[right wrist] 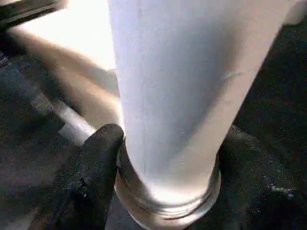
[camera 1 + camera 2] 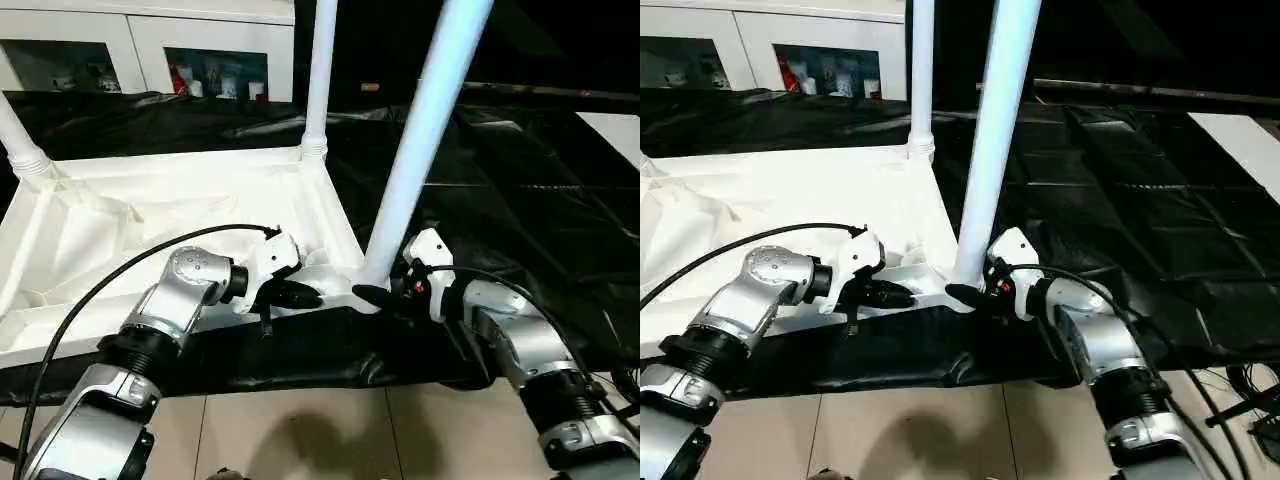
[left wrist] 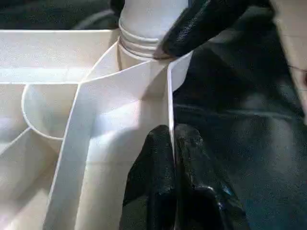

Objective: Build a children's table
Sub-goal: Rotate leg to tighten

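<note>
The white tabletop (image 2: 150, 220) lies upside down on a black cloth, ribbed underside up. Legs stand in its far left socket (image 2: 15, 130) and far right socket (image 2: 320, 70). A third leg (image 2: 425, 130) rises, leaning right, from the near right corner socket. My right gripper (image 2: 378, 283) grips this leg's base just above the socket, a black finger (image 1: 98, 163) pressed against each side. My left gripper (image 2: 305, 297) sits left of that corner, shut on the tabletop's thin rim wall (image 3: 169, 96), which runs between its fingers (image 3: 189, 148).
The black cloth (image 2: 520, 200) covers the work surface, and its front edge hangs over a tiled floor (image 2: 330, 430). A white cabinet with glass doors (image 2: 150, 50) stands behind. A white panel (image 2: 615, 130) lies far right. Cables (image 2: 1250, 400) trail on the floor at right.
</note>
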Robot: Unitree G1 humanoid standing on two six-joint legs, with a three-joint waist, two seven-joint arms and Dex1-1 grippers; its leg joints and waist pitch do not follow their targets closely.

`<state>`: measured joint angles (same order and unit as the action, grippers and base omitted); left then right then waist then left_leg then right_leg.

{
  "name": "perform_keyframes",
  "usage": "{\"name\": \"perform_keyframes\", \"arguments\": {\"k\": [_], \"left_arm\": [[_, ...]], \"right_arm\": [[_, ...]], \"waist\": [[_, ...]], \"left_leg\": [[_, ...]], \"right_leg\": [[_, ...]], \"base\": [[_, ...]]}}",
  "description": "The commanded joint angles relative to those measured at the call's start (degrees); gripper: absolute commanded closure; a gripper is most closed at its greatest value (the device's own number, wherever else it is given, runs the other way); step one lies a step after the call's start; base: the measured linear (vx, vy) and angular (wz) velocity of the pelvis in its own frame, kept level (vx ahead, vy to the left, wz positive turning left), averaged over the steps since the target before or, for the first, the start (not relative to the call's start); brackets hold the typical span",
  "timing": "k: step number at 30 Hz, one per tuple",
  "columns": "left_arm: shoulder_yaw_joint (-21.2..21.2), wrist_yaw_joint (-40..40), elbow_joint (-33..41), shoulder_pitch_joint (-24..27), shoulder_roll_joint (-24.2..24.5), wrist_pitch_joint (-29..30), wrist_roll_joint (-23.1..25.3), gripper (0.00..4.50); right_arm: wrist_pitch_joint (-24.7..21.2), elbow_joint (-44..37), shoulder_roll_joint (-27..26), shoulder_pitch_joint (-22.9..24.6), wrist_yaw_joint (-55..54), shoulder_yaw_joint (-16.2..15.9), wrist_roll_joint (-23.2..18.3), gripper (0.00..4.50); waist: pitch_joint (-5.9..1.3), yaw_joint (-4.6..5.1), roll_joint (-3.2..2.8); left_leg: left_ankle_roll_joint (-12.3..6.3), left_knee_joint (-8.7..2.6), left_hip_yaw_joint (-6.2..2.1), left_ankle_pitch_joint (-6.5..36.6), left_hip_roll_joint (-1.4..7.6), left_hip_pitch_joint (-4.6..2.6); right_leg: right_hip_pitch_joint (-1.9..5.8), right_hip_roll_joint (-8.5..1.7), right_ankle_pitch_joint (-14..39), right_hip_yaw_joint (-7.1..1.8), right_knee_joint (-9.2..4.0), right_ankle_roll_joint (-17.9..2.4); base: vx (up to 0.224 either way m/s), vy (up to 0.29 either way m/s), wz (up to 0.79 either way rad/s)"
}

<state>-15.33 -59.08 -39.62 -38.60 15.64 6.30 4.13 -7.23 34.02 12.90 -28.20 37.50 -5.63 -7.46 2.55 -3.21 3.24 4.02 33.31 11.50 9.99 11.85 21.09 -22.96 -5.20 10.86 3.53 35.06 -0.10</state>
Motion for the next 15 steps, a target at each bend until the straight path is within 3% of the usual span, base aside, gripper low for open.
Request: {"name": "perform_keyframes", "arguments": {"k": [1, 3, 4, 5, 7, 8, 11, 13, 15], "left_arm": [[0.1, 5.8, -1.9, -0.2, -2.8, 0.9, 0.5, 4.5], [0.3, 9.9, -3.3, -1.5, -5.6, 2.3, 0.9, 4.5], [0.3, 10.1, -3.3, -1.6, -5.7, 2.4, 0.9, 4.5], [0.4, 13.4, -4.4, -2.7, -8.0, 3.3, 1.3, 4.5], [0.1, 16.7, -6.1, -4.2, -10.9, 4.0, 1.7, 4.5], [-0.1, 17.7, -6.9, -4.8, -11.8, 3.9, 2.1, 4.5], [-0.1, 18.2, -8.0, -5.3, -12.2, 3.4, 2.5, 4.5], [0.1, 18.2, -8.9, -5.9, -12.0, 2.9, 2.9, 4.5], [0.0, 17.5, -8.6, -5.7, -11.3, 2.8, 2.9, 4.5]], "right_arm": [[-1.7, 3.9, -0.5, -0.7, -9.4, 2.5, 2.1, 1.8], [-3.1, 6.3, -3.1, -2.3, -16.8, 5.1, 1.2, 1.8], [-3.1, 6.4, -3.2, -2.3, -17.1, 5.2, 1.2, 1.8], [-3.6, 8.4, -5.2, -3.8, -22.0, 6.9, 0.4, 1.8], [-3.8, 11.1, -8.0, -6.1, -26.8, 8.2, -0.3, 1.8], [-3.2, 12.2, -8.9, -7.1, -27.7, 7.8, 0.3, 1.8], [-2.4, 13.3, -9.3, -7.9, -27.6, 6.8, 1.5, 1.8], [-0.8, 14.1, -9.6, -8.9, -26.9, 5.6, 2.9, 1.24], [0.0, 13.7, -9.6, -8.9, -25.4, 5.6, 2.6, 1.01]], "waist": [[-3.19, 0.27, -0.01], [-3.17, 0.18, -0.24], [-3.24, 0.28, -0.05], [-3.37, 0.28, -0.45], [-3.34, 0.45, -0.34], [-3.38, 0.52, -0.59], [-3.49, 0.42, -0.45], [-3.48, 0.39, -0.29], [-3.39, 0.33, -0.31]], "left_leg": [[0.89, -3.93, -0.8, 13.0, 1.57, -1.01], [0.87, -3.88, -0.79, 13.5, 1.51, -1.05], [0.73, -3.86, -0.83, 13.8, 1.43, -0.96], [0.71, -3.83, -0.84, 13.6, 1.4, -0.93], [0.79, -3.82, -0.73, 13.4, 1.33, -0.96], [1.14, -3.87, -0.82, 13.8, 1.33, -1.0], [0.31, -3.71, -0.77, 12.7, 1.28, -0.8], [-0.53, -3.66, -0.69, 12.4, 1.13, -0.71], [-0.55, -3.73, -0.74, 13.2, 1.24, -0.74]], "right_leg": [[2.17, -2.99, 14.2, -2.44, -4.41, -11.6], [2.09, -2.97, 14.0, -2.52, -4.55, -11.0], [2.14, -2.96, 14.3, -2.5, -4.61, -10.8], [2.24, -2.93, 13.9, -2.5, -4.5, -10.7], [2.06, -2.79, 13.3, -2.53, -4.62, -10.7], [2.03, -2.81, 13.5, -2.47, -4.63, -10.7], [2.3, -2.7, 10.1, -2.41, -4.42, -10.8], [2.34, -2.68, 10.0, -2.35, -4.49, -10.9], [2.33, -2.83, 11.6, -2.34, -4.65, -10.7]], "base": [[0.0, 0.0, 0.0], [0.0, 0.0, 0.0], [0.0, 0.0, 0.0], [0.0, 0.0, 0.0], [0.0, 0.0, 0.0], [0.0, 0.0, 0.0], [0.0, 0.0, 0.0], [0.0, 0.0, 0.0], [0.0, 0.0, 0.0]]}}
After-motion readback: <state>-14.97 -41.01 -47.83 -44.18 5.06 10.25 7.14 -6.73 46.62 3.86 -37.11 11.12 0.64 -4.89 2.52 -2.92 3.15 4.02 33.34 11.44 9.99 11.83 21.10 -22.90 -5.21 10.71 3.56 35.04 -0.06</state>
